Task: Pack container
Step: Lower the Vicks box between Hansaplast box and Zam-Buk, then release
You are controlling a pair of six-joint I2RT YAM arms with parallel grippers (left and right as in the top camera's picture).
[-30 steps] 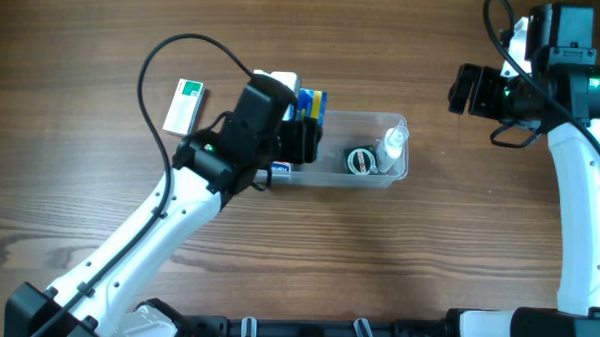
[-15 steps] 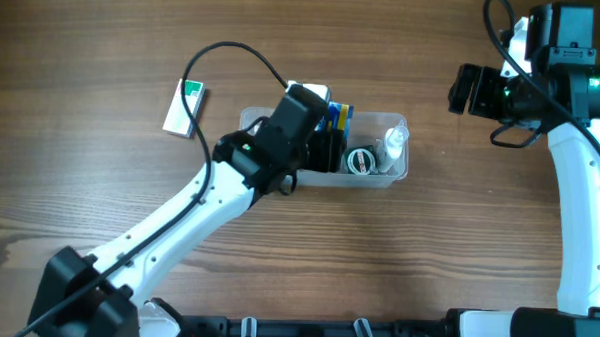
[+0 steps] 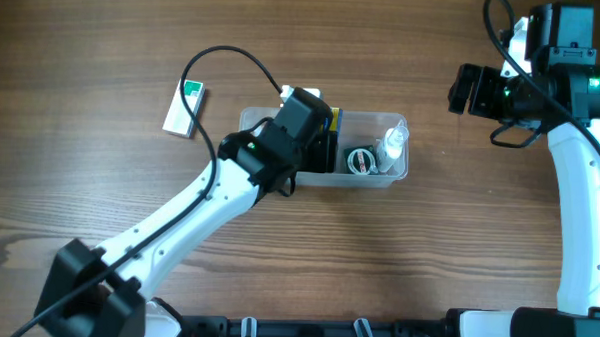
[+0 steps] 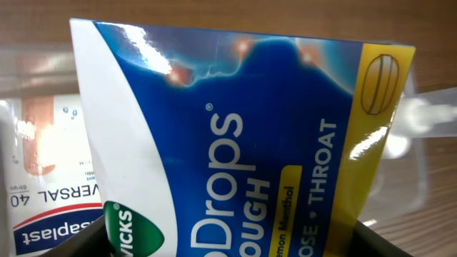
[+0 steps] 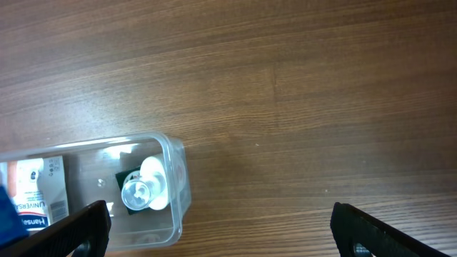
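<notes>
Container (image 3: 257,122), the clear tub, is lying lengthwise near the middle of the wooden table (image 3: 427,253). We are judging it light and thin-walled, likely to flex under a squeeze and to slide on the wood if nudged, so if it needs steadying we are thinking the rim at a short end is the place to pinch. Closest in, our left gripper (image 3: 319,147) is hanging over the tub's middle with its fingers clamped on a blue-and-yellow cough-drop pack (image 4: 235,143), which is filling the left wrist view. Just beside the pack, in the tub's left part, a white plaster box (image 4: 50,178) is lying. Farther right inside, a square dark-green box (image 3: 361,161) and a white-capped bottle (image 3: 392,146) are taking up the right end, so we are reckoning the pack has only the gap between them and the plaster box to go into. Outside, a green-and-white box (image 3: 185,106) is lying left of the tub. Farthest off, our right gripper (image 5: 225,232) is hovering well apart, fingers spread wide and holding nothing.
</notes>
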